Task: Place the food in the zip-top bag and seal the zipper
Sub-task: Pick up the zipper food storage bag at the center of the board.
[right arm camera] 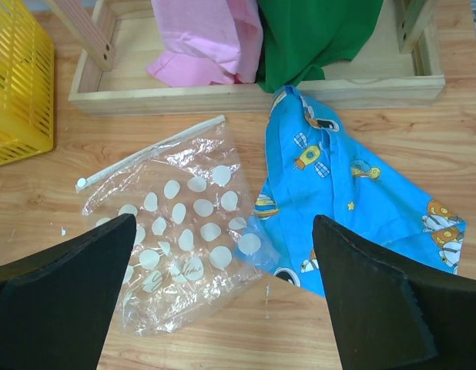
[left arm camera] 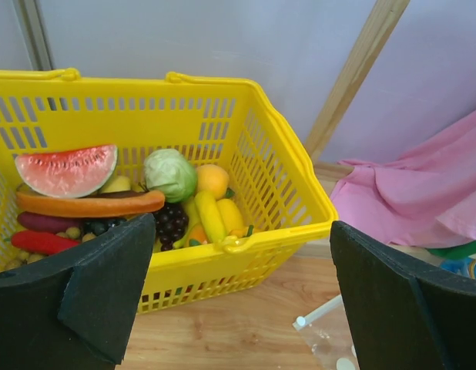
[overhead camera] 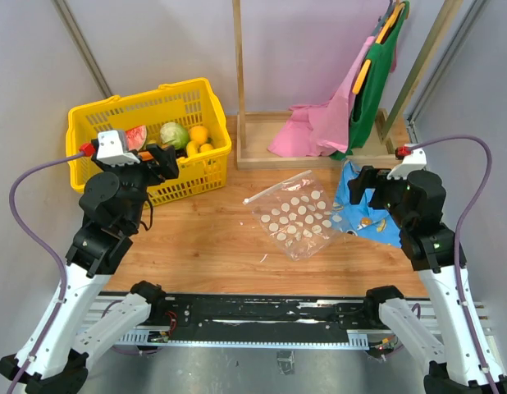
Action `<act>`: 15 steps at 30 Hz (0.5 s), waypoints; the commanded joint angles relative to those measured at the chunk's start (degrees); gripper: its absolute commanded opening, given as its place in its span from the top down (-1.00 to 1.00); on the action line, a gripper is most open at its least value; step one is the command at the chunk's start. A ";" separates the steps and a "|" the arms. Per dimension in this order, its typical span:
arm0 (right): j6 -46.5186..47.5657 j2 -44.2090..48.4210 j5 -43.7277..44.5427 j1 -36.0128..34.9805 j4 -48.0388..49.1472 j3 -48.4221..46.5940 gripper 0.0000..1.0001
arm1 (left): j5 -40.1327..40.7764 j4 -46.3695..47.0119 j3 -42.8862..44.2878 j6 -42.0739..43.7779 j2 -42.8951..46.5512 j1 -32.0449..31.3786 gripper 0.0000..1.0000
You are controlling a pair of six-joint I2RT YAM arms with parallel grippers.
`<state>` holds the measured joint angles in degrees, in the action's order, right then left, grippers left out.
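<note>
The yellow basket (overhead camera: 196,176), far left corner, holds the food (left arm camera: 170,173); the left gripper (left arm camera: 238,304), spread wide, faces it, likely lining up a pick. The zip-top bag (overhead camera: 296,217) lies flat mid-table, zipper (right arm camera: 149,150) toward the far edge, right gripper (right arm camera: 222,308) gaping nearby.

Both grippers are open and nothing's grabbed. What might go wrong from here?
The food is packed tight in the basket, so the left gripper may drag out neighbours or catch the mesh wall.
The bag lies flat and limp; its mouth may be hard to hold open.
One bag corner meets the blue cloth, so the right gripper might pinch cloth too.
</note>
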<state>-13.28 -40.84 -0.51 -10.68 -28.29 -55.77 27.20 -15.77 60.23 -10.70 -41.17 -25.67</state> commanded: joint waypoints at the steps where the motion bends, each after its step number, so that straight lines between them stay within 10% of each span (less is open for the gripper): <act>1: -0.78 -0.24 -1.54 0.96 -0.41 -1.21 -0.97 | -0.57 2.16 1.18 0.35 -0.32 -0.61 -0.99; 15: -1.60 -6.36 -7.51 -0.99 2.46 -0.21 -0.97 | -4.53 1.69 0.90 -0.15 -1.08 -0.61 -0.99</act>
<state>-13.69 -45.04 -5.21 -10.72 -27.31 -55.77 24.51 -15.51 60.23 -10.57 -41.80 -25.69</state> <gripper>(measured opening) 0.983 0.993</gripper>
